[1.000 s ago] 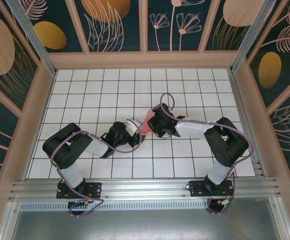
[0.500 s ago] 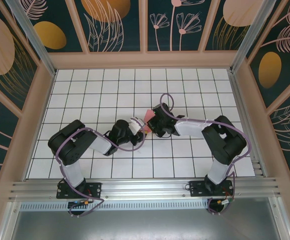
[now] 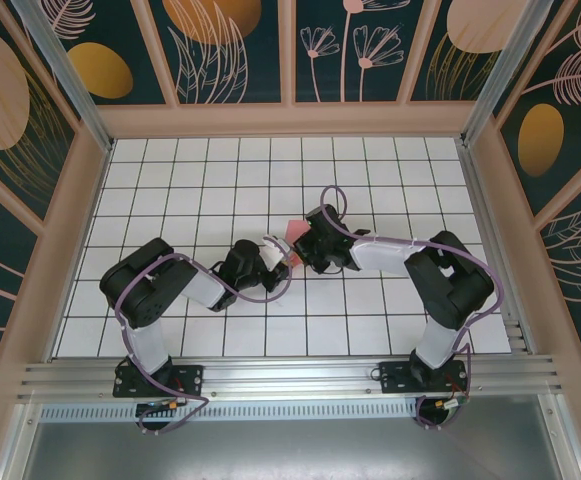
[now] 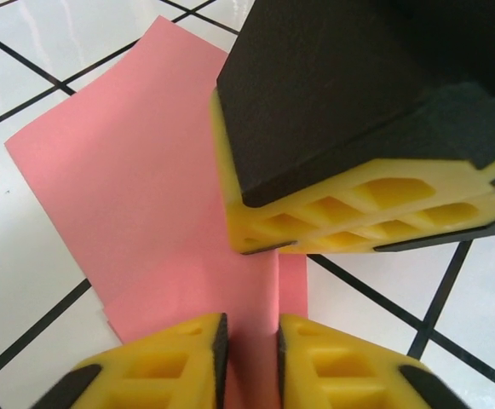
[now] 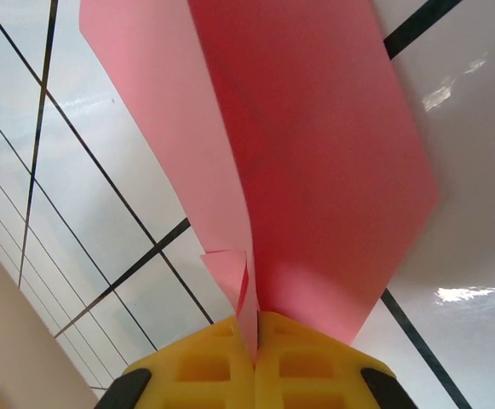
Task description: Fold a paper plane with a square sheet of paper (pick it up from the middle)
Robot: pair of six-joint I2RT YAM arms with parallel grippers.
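The salmon-pink sheet of paper (image 4: 136, 187) lies on the white tiles mid-table, pinched up into a centre ridge; I cannot make out a finished plane shape. My right gripper (image 5: 256, 341) is shut on that ridge, and the paper (image 5: 315, 153) fans away from its yellow fingers. In the left wrist view the right gripper's fingers (image 4: 349, 204) clamp the ridge from the top. My left gripper (image 4: 251, 328) straddles the same ridge lower down, its jaws a narrow gap apart with paper between them. From above, the left gripper (image 3: 281, 253) and right gripper (image 3: 301, 246) meet at the paper (image 3: 291, 231).
The white gridded tabletop (image 3: 220, 180) is ringed by a tan frame and dark floral walls (image 3: 230, 50). A metal rail (image 3: 290, 375) runs along the near edge. Purple cables loop along both arms.
My left gripper has slid right, up to the paper, and its jaws have narrowed around the ridge. The right gripper keeps its hold and has barely moved.
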